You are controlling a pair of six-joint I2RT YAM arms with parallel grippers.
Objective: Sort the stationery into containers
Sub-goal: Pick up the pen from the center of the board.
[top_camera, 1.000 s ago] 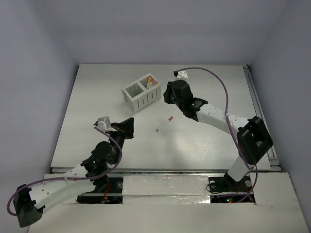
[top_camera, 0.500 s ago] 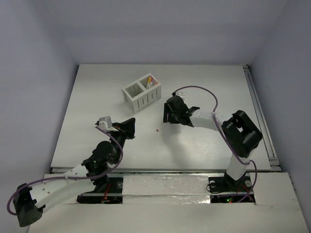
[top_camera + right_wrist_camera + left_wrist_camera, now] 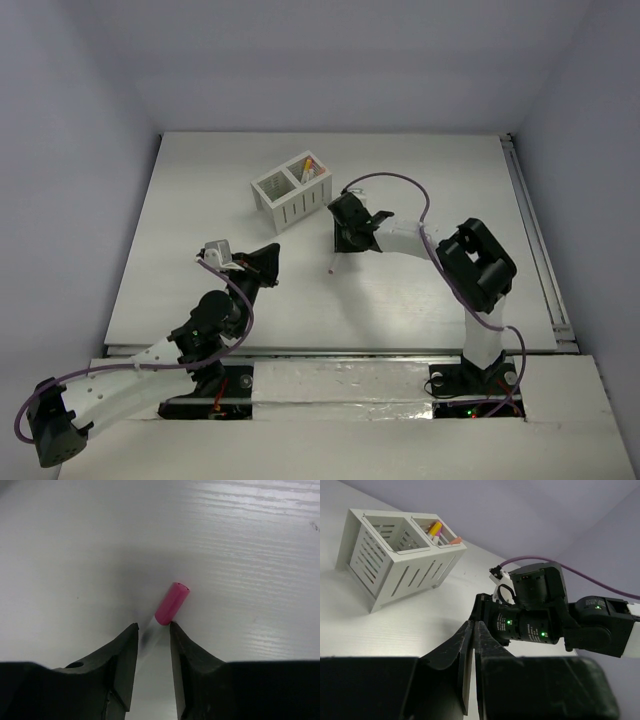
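A white marker pen with a magenta cap (image 3: pixel 171 603) lies on the white table. Its white body runs between the fingers of my right gripper (image 3: pixel 152 626), which is open and lowered over it. The right finger touches the pen at the cap's base; a small gap shows on the left. In the top view the right gripper (image 3: pixel 345 235) covers most of the pen, whose lower end (image 3: pixel 331 268) sticks out. The white slotted organiser (image 3: pixel 290 190) stands behind it. Its right compartment holds pens with yellow and orange caps (image 3: pixel 436 529). My left gripper (image 3: pixel 472 625) is shut and empty.
The left gripper (image 3: pixel 268 255) hovers left of the pen, pointing at the right arm's wrist (image 3: pixel 530 615). A purple cable (image 3: pixel 400 185) loops above the right arm. The organiser's left compartment (image 3: pixel 385 530) looks empty. A metal rail (image 3: pixel 535 230) runs along the table's right edge.
My right arm has swung down from beside the organiser and lowered its gripper over the magenta-capped pen. The pen has shifted slightly; the left arm has not visibly moved.
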